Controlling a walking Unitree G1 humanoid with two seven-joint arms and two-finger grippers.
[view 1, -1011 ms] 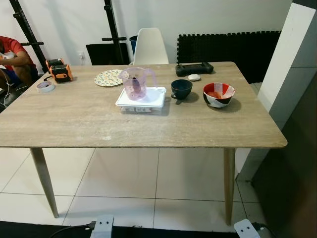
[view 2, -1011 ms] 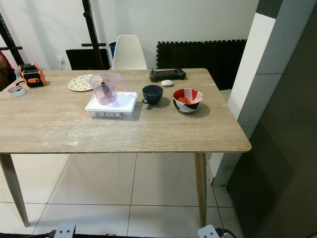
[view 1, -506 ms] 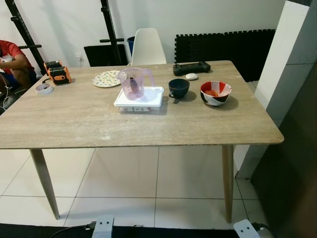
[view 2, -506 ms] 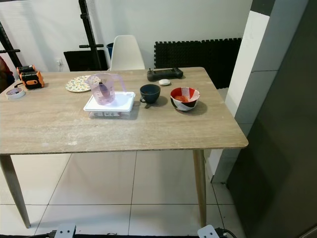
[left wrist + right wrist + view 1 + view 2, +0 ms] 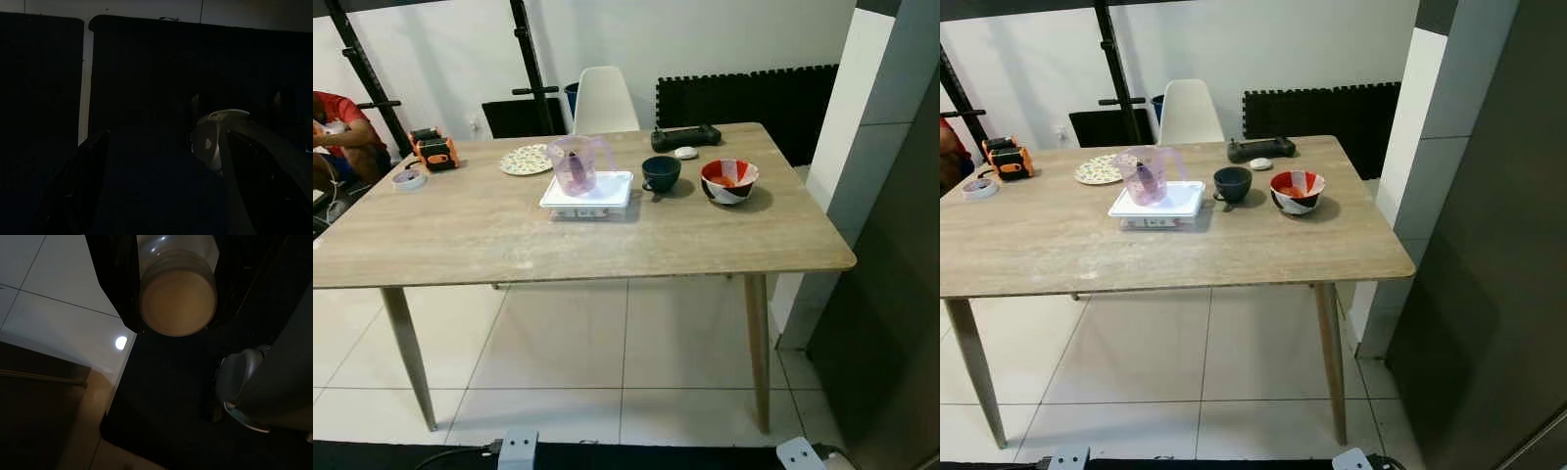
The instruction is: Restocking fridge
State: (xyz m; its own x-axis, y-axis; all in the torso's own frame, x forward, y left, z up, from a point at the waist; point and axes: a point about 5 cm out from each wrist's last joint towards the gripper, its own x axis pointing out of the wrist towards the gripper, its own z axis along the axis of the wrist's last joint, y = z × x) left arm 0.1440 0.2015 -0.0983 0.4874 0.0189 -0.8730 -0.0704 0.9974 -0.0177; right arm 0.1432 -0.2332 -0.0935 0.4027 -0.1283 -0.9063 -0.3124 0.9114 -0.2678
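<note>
At our right side, low by the leg, the right gripper (image 5: 176,289) carries a jar (image 5: 178,294) with a pale tan lid, its two black fingers pressed against the jar's sides. In the right wrist view the lid end faces the camera, so we judge the jar's long axis runs along the fingers, above white floor tiles (image 5: 54,308).

The left gripper (image 5: 161,186) hangs idle in deep shade; its dark fingers stand apart with nothing visible between them.

The relation that matters is where the fridge lies from the held jar. A tall dark panel (image 5: 1489,294) rises at our three o'clock, just past a white pillar (image 5: 1410,157). We take it for the fridge side, though no door or handle can be made out. If so, the loaded right arm is the nearer one, and we would turn toward three o'clock.

Ahead at twelve o'clock stands a wooden table (image 5: 509,245). On it we count one purple measuring jug (image 5: 576,164) resting on one white lidded container (image 5: 589,196), one dark cup (image 5: 661,173), one red and white bowl (image 5: 728,181), one patterned plate (image 5: 527,159), one tape roll (image 5: 408,178) and one dark controller (image 5: 685,137). One white chair (image 5: 602,101) stands behind.
</note>
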